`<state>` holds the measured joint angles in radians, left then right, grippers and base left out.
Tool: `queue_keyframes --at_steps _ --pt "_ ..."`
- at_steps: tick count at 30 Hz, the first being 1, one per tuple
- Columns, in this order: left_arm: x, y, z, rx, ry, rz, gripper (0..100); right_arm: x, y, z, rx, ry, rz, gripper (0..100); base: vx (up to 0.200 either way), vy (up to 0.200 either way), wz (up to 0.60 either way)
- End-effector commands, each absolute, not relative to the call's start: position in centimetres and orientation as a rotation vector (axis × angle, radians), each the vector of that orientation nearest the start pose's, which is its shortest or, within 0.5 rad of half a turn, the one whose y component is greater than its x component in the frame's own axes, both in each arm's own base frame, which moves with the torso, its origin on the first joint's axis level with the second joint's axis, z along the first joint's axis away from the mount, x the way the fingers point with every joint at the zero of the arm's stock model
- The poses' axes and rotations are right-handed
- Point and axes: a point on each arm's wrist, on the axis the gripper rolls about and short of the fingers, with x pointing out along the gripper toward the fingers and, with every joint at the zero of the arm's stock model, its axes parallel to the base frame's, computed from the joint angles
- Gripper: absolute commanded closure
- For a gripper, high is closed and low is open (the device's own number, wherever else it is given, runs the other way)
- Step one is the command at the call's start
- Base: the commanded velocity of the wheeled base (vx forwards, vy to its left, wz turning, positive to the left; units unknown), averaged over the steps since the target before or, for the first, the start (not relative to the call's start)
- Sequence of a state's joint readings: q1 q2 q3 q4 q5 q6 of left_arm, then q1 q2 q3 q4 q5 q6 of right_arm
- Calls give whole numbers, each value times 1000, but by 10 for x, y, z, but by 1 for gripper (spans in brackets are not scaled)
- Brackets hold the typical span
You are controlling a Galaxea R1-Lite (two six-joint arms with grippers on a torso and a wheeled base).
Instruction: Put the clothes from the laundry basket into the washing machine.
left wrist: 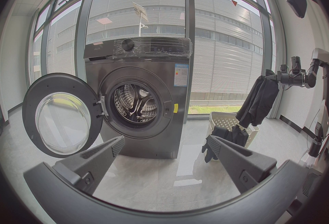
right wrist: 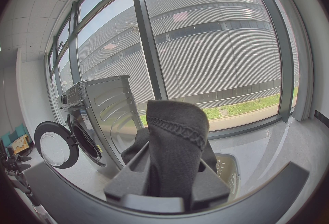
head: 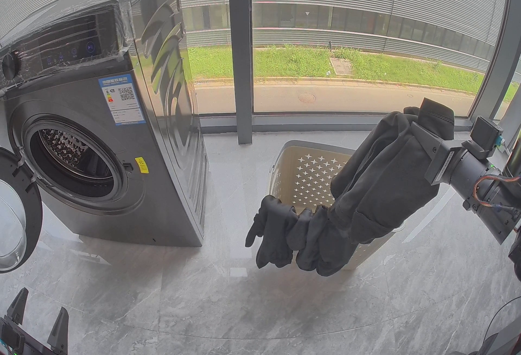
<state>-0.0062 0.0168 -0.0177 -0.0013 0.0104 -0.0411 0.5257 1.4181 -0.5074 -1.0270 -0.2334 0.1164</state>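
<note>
At the frame's right the right gripper (head: pixel 430 147) pinches a dark garment (head: pixel 374 182) high, likely to clear the laundry basket (head: pixel 304 169); the left gripper (head: pixel 42 312) sits spread, lower left.

The right arm (head: pixel 488 193) enters from the right edge of the head view, the forearm pointing left and slightly away from the torso, the wrist roughly level. The right gripper (head: pixel 429 128) is held high, and its two fingers (right wrist: pixel 137 173) are clamped on a fold of a dark garment (head: pixel 380 182), which hangs down from the jaws. The left gripper (head: pixel 38 321) sits low at the bottom-left corner of the head view and points forward. Its two fingers (left wrist: pixel 102 156) are spread wide apart with nothing between them. In the left wrist view, the right arm appears farther off, stretched out horizontally.
</note>
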Motion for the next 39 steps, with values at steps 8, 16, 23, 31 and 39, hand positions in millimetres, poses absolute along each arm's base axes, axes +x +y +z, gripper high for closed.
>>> queue_keyframes --at_steps 8,16,23,31,39 --pt "-23 0 76 -41 -2 5 0 193 112 216 164 -91 323 100 0 200 0" --pt "-23 0 76 -41 -2 5 0 192 116 215 168 -87 345 100 0 200 0" --pt "-23 0 76 -41 -2 5 0 190 118 215 176 -84 365 100 0 200 0" --pt "-23 0 76 -41 -2 5 0 188 121 215 179 -82 385 100 0 200 0" --pt "-23 0 76 -41 -2 5 0 188 121 215 179 -81 388 100 0 200 0"
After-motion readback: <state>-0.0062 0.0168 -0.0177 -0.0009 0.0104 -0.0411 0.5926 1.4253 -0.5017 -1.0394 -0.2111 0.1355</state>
